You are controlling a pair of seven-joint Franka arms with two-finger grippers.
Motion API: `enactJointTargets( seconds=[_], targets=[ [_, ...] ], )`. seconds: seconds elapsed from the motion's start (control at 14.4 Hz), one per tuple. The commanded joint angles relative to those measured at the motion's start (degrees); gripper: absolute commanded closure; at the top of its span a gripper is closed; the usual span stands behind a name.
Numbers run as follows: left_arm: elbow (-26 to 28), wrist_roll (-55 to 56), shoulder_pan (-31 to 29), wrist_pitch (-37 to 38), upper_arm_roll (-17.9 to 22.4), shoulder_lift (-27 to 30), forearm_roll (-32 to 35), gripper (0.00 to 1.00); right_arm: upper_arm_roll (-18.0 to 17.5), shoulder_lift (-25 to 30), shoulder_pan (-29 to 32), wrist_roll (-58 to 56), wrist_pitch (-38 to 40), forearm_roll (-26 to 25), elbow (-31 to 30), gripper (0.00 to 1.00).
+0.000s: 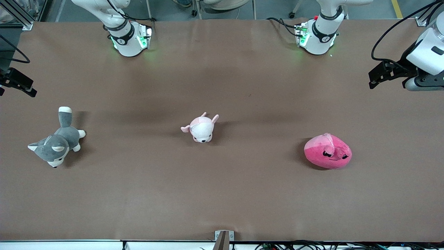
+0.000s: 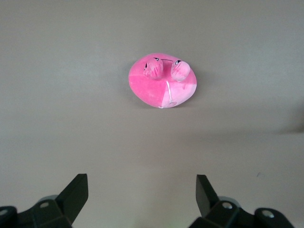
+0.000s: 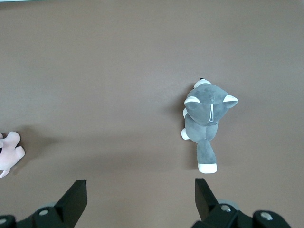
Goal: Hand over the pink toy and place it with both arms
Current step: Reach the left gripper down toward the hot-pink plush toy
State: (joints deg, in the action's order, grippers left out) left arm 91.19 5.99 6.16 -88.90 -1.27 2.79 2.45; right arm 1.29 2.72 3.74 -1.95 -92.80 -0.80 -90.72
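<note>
The hot-pink blob toy [image 1: 327,152] lies on the brown table toward the left arm's end, its dark eyes facing the front camera. It also shows in the left wrist view [image 2: 159,88], apart from the fingers. My left gripper [image 1: 376,78] is up in the air over the table's edge at the left arm's end; in its wrist view the left gripper [image 2: 141,190] is open and empty. My right gripper [image 1: 24,86] is up over the table's other end; in its wrist view the right gripper [image 3: 141,190] is open and empty.
A grey-and-white husky plush [image 1: 57,140] lies toward the right arm's end and shows in the right wrist view [image 3: 206,116]. A small pale pink-and-white animal plush [image 1: 201,127] lies mid-table, its edge in the right wrist view [image 3: 9,152]. The brown table [image 1: 222,194] is bare around them.
</note>
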Motion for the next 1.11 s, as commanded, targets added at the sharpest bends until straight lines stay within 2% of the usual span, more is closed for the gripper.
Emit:
enactJointTargets(
  seconds=[0.0,0.21,0.42,0.77,1.04],
  targets=[
    [-1.28,-0.63,-0.01,0.05,0.30,-0.51,-0.78,0.00,-0.15,1.32,0.12,-0.43,-0.89,-0.78,-1.65,0.00],
    [-1.81,-1.24,-0.27,-0.04,0.92,-1.29,-0.52,0.00,-0.15,1.32,0.12,-0.43,-0.89,-0.78,-1.65,0.00],
    [-2.16,-2.56,-0.27,-1.61,2.85,-5.67,-0.87,0.00,-0.15,1.32,0.12,-0.43,-0.72,-0.70,-1.65,0.00],
    [3.11,-1.25,-2.12,-17.50,2.77,-13.58,-0.69,0.00,-0.15,1.32,0.12,-0.43,-0.63,-0.70,-1.65,0.00],
    [3.38,-0.02,-2.03,-26.91,2.59,-20.27,-1.31,0.00,-0.24,1.32,0.04,-0.43,-0.80,-0.70,-1.56,0.00]
  ],
)
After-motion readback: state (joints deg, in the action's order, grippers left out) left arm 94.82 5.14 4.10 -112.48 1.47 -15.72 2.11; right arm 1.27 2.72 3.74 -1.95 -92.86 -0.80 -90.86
